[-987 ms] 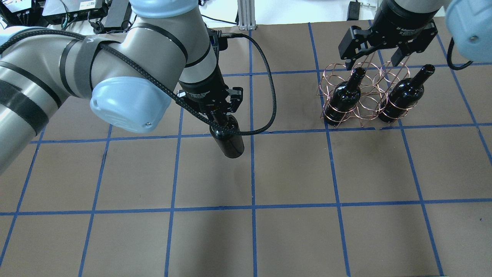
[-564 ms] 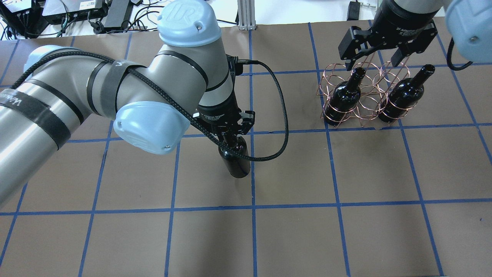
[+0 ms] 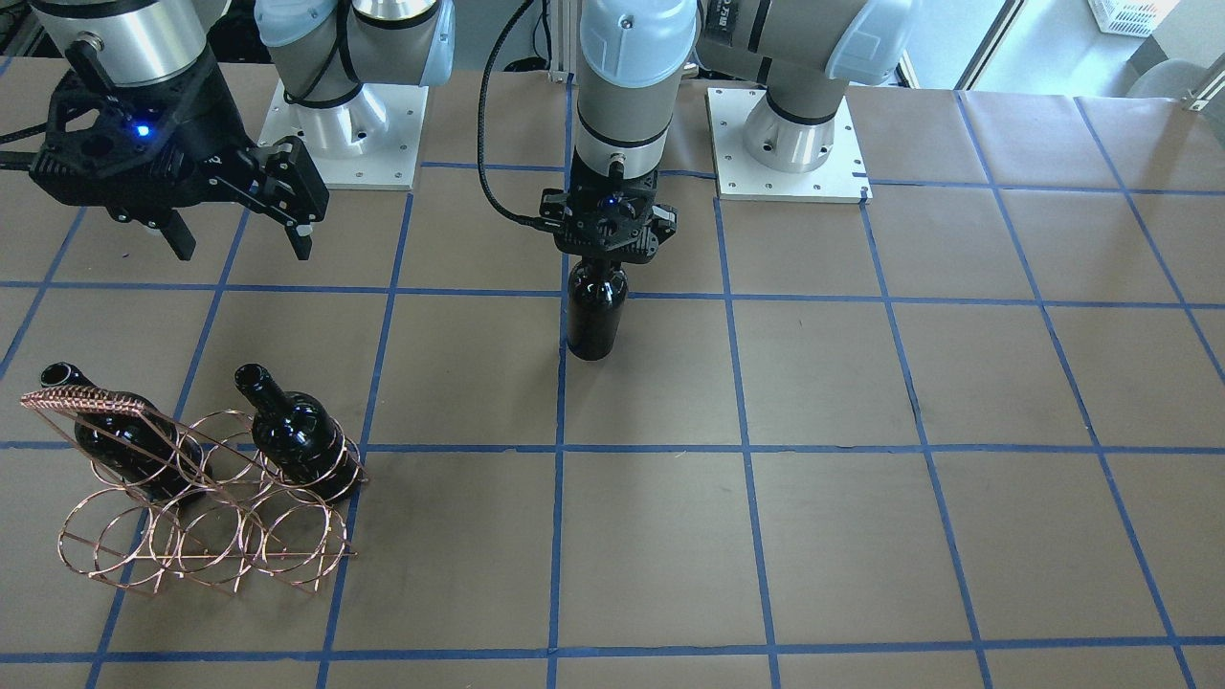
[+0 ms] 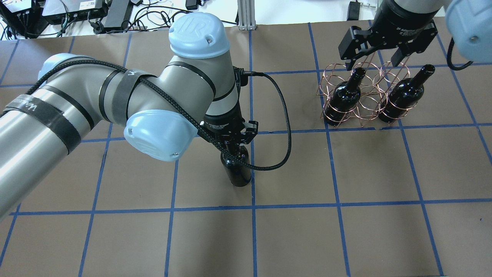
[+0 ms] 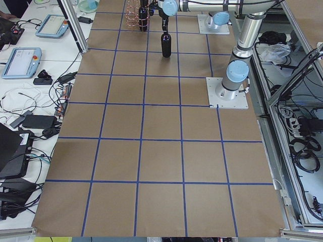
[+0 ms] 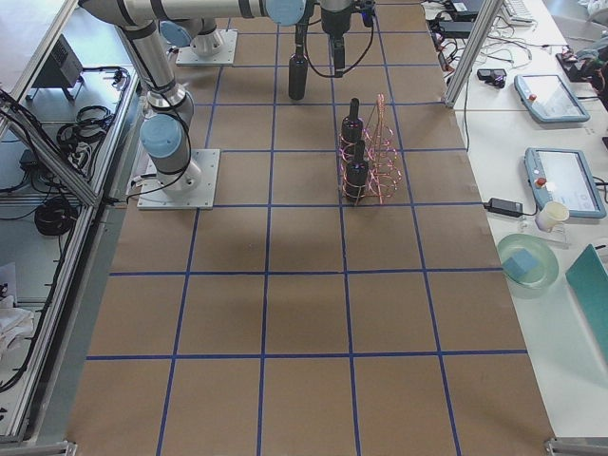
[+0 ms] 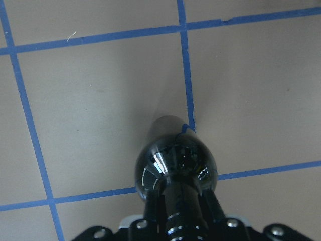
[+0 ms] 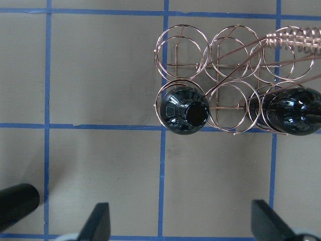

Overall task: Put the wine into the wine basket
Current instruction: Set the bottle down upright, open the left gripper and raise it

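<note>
My left gripper (image 4: 233, 143) is shut on the neck of a near-black wine bottle (image 4: 239, 171) and holds it upright at the table's middle. I cannot tell whether its base touches the paper. The bottle also shows in the front view (image 3: 595, 321) and the left wrist view (image 7: 175, 163). The copper wire wine basket (image 4: 368, 100) stands at the far right and holds two more bottles, one on the left (image 4: 343, 99) and one on the right (image 4: 403, 95). My right gripper (image 4: 373, 61) hangs open and empty above the basket (image 8: 225, 65).
Brown paper with a blue tape grid (image 4: 292, 200) covers the table. The left arm's black cable (image 4: 282, 127) loops beside the held bottle. Both arm bases (image 3: 787, 144) stand at the robot's edge. Electronics and cables (image 4: 77, 11) lie beyond the far edge.
My left arm has carried the bottle towards the robot's side of the table and a little to the right. The right gripper and the basket have not moved.
</note>
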